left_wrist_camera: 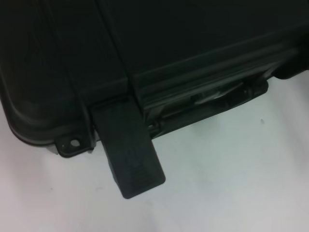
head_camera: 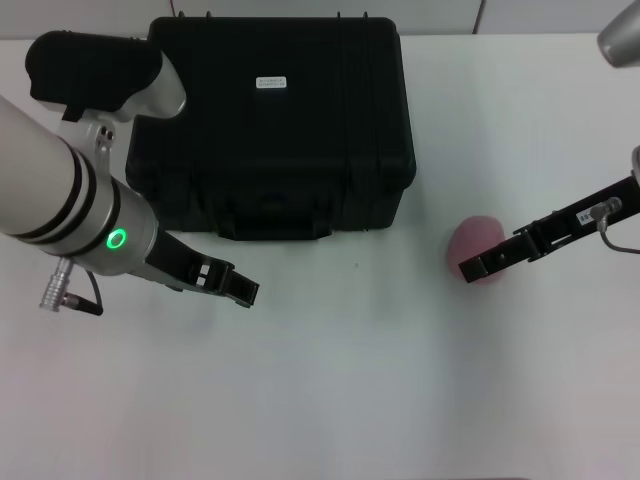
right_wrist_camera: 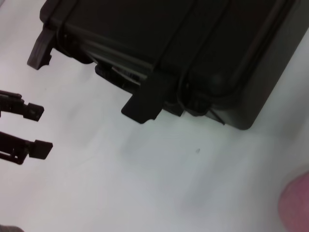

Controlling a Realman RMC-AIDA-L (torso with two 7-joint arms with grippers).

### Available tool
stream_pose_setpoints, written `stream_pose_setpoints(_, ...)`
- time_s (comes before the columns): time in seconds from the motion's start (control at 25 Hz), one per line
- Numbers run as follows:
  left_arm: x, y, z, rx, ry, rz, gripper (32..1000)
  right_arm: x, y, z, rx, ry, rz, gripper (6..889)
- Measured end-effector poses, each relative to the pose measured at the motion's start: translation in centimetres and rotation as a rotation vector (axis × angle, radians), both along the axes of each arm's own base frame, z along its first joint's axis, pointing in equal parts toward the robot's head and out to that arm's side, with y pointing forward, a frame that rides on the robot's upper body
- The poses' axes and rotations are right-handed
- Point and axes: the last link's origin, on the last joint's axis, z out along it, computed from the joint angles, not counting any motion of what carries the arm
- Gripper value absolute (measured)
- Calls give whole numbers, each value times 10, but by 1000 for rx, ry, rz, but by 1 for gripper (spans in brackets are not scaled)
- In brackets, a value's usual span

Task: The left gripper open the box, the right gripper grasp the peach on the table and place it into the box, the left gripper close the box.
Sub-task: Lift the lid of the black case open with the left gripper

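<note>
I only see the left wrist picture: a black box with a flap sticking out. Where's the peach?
Observer: The peach lies on the table, to the right of the box and apart from it.
Operator: Is a gripper near it?
Observer: Yes. In the head view the right gripper has its tip at the peach's near side.
Operator: Where's the left one?
Observer: The left gripper hangs open in front of the box, left of the handle, not touching it.
</note>
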Motion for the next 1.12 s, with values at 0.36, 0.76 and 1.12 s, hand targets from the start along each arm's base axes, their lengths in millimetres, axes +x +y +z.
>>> stream_pose_setpoints(0.36, 0, 0, 1, -4, 11, 6, 895, 0, 0, -3, -11, 3, -1, 833)
stream_pose_setpoints(0.76, -2, 0, 3, -2, 20, 15, 896, 2, 0, -2, -8, 0, -6, 829)
stream_pose_setpoints(1.12, -5, 2, 8, 4, 28, 41, 892, 3, -1, -2, -7, 1, -14, 826)
